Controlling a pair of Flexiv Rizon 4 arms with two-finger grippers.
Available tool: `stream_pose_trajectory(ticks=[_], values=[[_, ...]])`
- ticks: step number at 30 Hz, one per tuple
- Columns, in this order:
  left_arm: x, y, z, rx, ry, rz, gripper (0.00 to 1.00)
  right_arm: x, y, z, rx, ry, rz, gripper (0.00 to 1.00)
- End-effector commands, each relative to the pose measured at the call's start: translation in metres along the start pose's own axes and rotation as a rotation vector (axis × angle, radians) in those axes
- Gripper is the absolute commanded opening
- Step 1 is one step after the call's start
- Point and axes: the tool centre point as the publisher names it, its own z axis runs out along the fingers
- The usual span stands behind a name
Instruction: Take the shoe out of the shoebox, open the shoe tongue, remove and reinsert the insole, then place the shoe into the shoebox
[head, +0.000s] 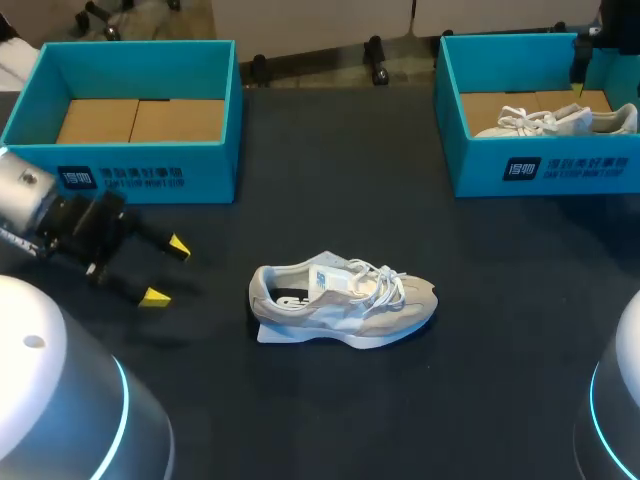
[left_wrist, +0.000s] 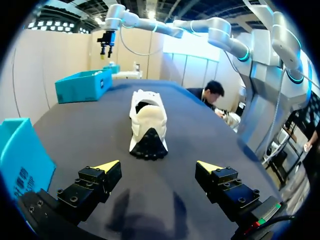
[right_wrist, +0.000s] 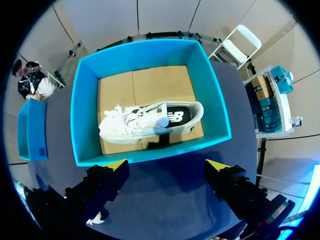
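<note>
In the head view my right pincer is partly in sight. The near wall of the right shoebox (head: 540, 165) hides the lower part of the second shoe (head: 552, 122) inside it. I can make out the insole.

The shoe (head: 345, 305) lies mid-worktop (head: 300, 420), to the right of my left pincer (head: 166, 271) and well apart from it, heel end toward it.

- Left pincer: fingers wide, holding nothing.
- Right pincer (right_wrist: 166, 165): fingers wide, holding nothing, with the right shoebox ahead of it.

Shoe: grey-beige upper, white laces, white sole.
</note>
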Motion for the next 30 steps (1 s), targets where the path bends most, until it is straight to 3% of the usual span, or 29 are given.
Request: stream_pose_trajectory(ticks=[1,18,30], values=[[0.004,0.012,0.006,0.094,-0.014,-0.018,1.00,0.000,-0.001,0.000,-0.002,0.000,0.000,1.00],[0.008,0.040,0.009,0.289,-0.097,-0.056,1.00,0.000,-0.001,0.000,-0.002,0.000,0.000,1.00],[0.008,0.042,0.010,0.293,-0.091,-0.057,1.00,0.000,-0.001,0.000,-0.002,0.000,0.000,1.00]])
